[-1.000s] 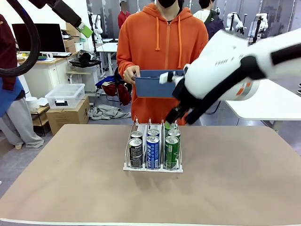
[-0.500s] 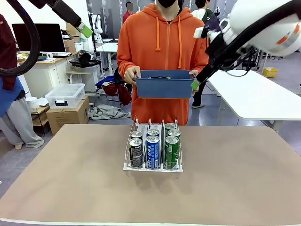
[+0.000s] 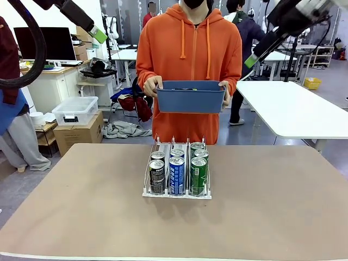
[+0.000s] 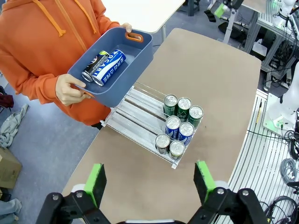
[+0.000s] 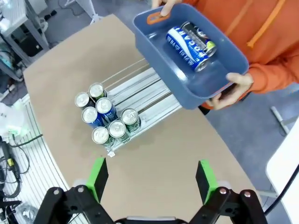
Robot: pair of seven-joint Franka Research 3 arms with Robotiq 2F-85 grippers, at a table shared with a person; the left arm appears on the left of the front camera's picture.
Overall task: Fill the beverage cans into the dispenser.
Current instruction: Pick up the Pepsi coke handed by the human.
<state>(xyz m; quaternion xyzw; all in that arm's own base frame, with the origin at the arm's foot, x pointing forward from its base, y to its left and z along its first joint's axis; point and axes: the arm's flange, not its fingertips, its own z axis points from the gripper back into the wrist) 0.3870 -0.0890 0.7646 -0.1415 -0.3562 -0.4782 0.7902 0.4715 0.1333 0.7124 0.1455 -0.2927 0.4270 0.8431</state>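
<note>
The dispenser stands mid-table, holding several upright beverage cans: black in the left lane, blue in the middle, green on the right. A person behind it holds a blue bin at chest height. In the bin lie a blue can and a black can. My left gripper hangs open and empty, high at the upper left. My right gripper is open and empty, high at the upper right. Both wrist views look down between spread green pads on the dispenser.
The person's hands grip both ends of the bin. A white table stands to the right behind my table. Shelves, boxes and a monitor sit at the far left, and bare tabletop surrounds the dispenser.
My right arm has lifted away from the dispenser's green lane, up to the upper right, with nothing in its gripper. The left arm, the bin and the cans have not moved.
</note>
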